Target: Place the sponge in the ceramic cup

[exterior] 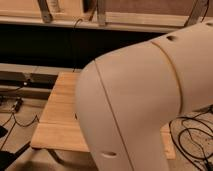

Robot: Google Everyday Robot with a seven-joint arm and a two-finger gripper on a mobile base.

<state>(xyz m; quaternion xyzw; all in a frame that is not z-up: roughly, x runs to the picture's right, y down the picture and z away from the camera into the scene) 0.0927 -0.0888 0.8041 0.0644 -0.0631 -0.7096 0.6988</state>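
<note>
The robot's white arm (145,100) fills most of the camera view and blocks the middle and most of the right of the wooden table (57,122). The sponge and the ceramic cup are hidden behind the arm. The gripper is out of view. Only the left part of the tabletop and a small strip at its front right corner show, with nothing of the task on it.
Black cables (15,117) lie on the floor at the left and more cables (192,132) at the right. A dark recess under a wooden shelf (100,20) runs along the back wall. The table's front left corner (36,144) is visible.
</note>
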